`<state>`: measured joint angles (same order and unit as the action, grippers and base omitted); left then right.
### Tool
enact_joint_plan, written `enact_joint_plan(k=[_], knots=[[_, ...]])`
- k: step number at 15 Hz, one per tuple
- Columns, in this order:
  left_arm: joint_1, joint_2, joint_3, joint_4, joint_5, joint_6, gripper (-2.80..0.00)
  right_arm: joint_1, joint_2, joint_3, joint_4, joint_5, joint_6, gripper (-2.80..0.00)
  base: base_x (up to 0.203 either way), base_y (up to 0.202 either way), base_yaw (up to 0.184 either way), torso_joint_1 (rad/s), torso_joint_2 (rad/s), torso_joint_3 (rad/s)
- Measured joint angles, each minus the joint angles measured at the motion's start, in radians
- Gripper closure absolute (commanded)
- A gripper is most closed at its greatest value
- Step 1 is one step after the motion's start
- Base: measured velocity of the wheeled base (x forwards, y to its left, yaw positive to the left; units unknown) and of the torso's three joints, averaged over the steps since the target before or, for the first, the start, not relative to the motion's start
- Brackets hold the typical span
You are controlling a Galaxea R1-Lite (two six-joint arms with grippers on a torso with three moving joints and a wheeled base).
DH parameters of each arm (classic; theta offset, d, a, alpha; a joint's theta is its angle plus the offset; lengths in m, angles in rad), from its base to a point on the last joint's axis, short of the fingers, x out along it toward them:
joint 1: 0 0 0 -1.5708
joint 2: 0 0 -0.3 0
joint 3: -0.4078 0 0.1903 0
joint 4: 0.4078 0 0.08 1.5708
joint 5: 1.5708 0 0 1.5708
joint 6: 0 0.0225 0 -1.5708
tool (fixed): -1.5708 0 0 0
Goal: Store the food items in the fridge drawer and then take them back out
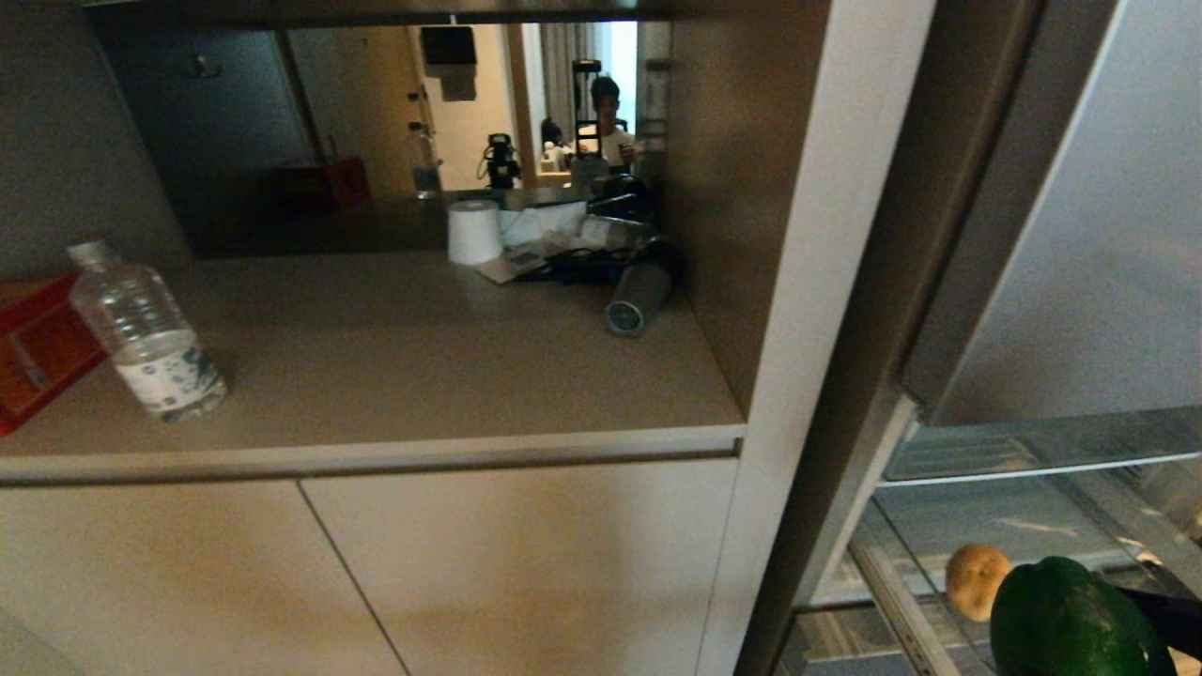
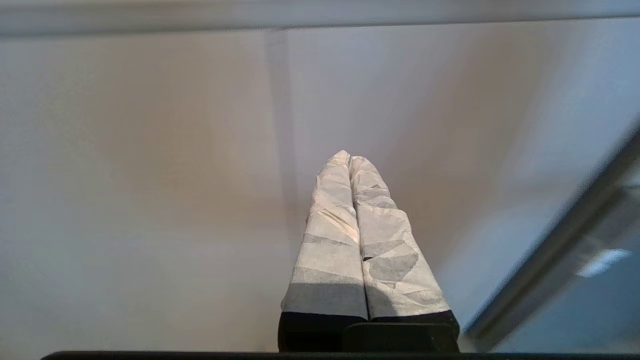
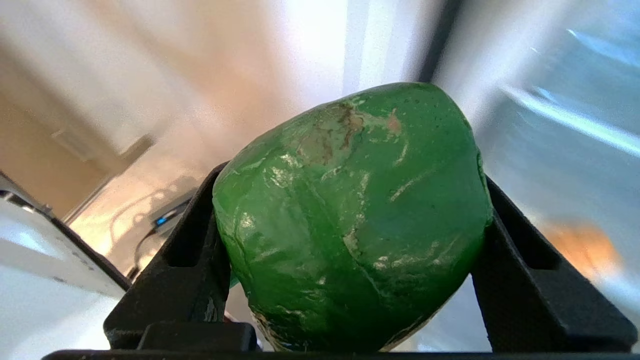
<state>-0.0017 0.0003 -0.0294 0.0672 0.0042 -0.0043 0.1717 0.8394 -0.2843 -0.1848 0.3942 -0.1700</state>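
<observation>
- Beige counter (image 1: 423, 376) set in a cabinet niche, pale cabinet doors (image 1: 516, 563) below, silver-grey fridge (image 1: 1080, 235) standing open on the right.
- On the counter: clear water bottle (image 1: 146, 333) with a white label, print too small to read; red box (image 1: 38, 343) at the left edge, lettering unreadable; white paper roll (image 1: 474, 231) and a dark cylinder (image 1: 637, 299) lying further back.
- Right gripper (image 3: 350, 240) clamped on the green bell pepper (image 3: 350, 215), black fingers (image 3: 195, 250) pressed on both sides; pepper (image 1: 1071, 624) raised over the fridge drawer (image 1: 939, 545).
- Potato (image 1: 977, 580) resting in the clear drawer, just beside the pepper.
- Left gripper (image 2: 350, 157) parked before the cabinet front, wrapped fingers (image 2: 332, 240) pressed together, empty.
</observation>
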Motion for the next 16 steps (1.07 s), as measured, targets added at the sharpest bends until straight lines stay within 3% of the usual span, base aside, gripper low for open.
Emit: enact_joint_plan(k=[6, 10, 14, 16], knots=[[0.000, 0.000, 0.000, 0.000, 0.000, 0.000, 0.00, 0.001, -0.050, 0.027, 0.000, 0.157, -0.014, 0.00, 0.000, -0.008, 0.157, 0.002, 0.00, 0.002], [0.000, 0.000, 0.000, 0.000, 0.000, 0.000, 0.00, 0.027, -0.029, -0.033, 0.001, 0.215, -0.014, 0.00, 0.001, 0.000, 0.013, 0.001, 0.00, 0.000], [0.000, 0.000, 0.000, 0.000, 0.000, 0.000, 0.00, 0.176, 0.114, -0.192, 0.001, 0.210, -0.010, 0.00, 0.000, 0.000, 0.000, 0.000, 0.00, 0.000], [0.000, 0.000, 0.000, 0.000, 0.000, 0.000, 0.00, 0.279, 0.221, -0.274, 0.000, 0.170, -0.003, 0.00, 0.000, 0.000, 0.000, 0.000, 0.00, 0.000]])
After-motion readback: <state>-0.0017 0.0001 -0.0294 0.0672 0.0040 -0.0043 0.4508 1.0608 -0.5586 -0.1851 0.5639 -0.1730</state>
